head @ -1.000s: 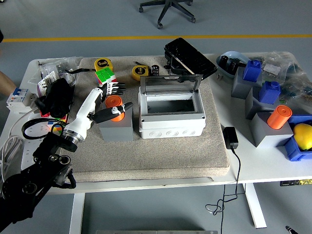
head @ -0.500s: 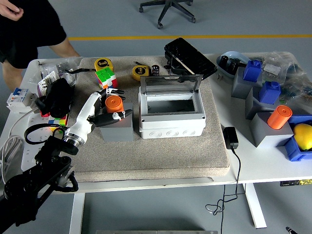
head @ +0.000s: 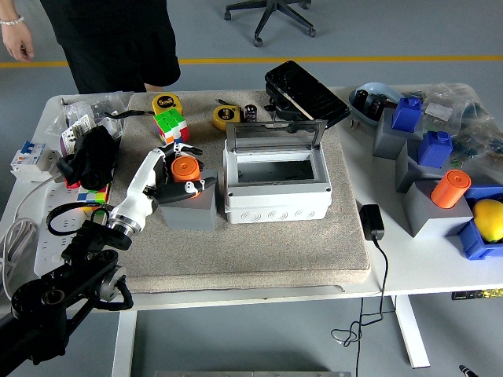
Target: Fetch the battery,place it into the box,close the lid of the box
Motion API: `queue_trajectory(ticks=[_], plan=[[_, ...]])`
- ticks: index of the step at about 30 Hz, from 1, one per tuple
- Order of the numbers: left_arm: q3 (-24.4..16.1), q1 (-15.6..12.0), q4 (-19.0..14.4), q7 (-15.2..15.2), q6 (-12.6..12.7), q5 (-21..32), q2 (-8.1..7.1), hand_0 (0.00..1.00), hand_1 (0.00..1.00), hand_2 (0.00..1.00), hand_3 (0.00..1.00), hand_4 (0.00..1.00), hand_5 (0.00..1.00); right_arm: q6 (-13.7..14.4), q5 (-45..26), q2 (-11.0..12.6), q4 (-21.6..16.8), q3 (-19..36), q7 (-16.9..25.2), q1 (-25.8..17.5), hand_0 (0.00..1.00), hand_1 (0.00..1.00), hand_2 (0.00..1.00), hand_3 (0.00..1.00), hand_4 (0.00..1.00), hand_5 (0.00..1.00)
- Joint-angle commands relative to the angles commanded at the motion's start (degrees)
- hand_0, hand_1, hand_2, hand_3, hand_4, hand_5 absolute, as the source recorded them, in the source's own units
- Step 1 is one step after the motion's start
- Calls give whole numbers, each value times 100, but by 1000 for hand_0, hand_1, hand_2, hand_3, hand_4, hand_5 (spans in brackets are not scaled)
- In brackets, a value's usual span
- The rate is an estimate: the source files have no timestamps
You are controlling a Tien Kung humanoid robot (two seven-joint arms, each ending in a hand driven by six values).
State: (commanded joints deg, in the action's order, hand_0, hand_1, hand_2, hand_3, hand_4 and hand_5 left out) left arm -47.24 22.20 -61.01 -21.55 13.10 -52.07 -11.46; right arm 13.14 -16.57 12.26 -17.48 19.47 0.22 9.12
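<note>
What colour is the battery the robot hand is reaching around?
Orange. The battery sits on a grey block, with the left robot hand around it; head view.

Grey-blue smooth floor [head: 440, 31], yellow line [head: 330, 59] painted across it beyond the white worktop [head: 409, 267], black office chair base [head: 271, 14] on castors at top, person in black [head: 110, 39] standing at far left corner, even indoor light

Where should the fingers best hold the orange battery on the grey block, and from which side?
Grip the orange battery on its round side wall, just above the grey block where it stands upright. Coming from the left seems best: the left hand is already around it, and the open box blocks the right.
</note>
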Motion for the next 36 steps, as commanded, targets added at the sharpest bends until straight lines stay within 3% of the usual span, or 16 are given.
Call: queue_trajectory(ticks=[20,21,26,27,32,33,36], plan=[[48,40,-34,-34,-15,67,20,500,474,452,506,998,2,-4,-15,-11,-1,-7,24,7,666,641,642,534,865,423],[47,43,-37,-42,-18,80,20,459,450,440,496,998,2,-4,-16,-11,0,-11,26,7,666,641,642,535,866,422],[95,74,-26,-66,-41,159,28,459,450,440,496,998,2,-4,-24,-8,0,-9,23,10,666,641,642,535,866,422],[114,82,-18,-63,-47,177,29,383,377,390,461,998,2,-4,-25,-9,1,-10,21,12,667,641,642,535,866,421],[204,118,20,-42,-60,240,36,383,377,390,461,998,2,-2,-25,-12,-1,-12,25,18,667,641,642,535,866,421],[217,123,25,-36,-66,252,38,258,304,322,371,987,2,-1,-25,-13,-1,-14,26,18,667,641,643,535,868,422],[257,145,48,-29,-71,290,46,258,304,322,371,987,2,1,-26,-15,-2,-18,32,16,667,641,643,535,868,422]])
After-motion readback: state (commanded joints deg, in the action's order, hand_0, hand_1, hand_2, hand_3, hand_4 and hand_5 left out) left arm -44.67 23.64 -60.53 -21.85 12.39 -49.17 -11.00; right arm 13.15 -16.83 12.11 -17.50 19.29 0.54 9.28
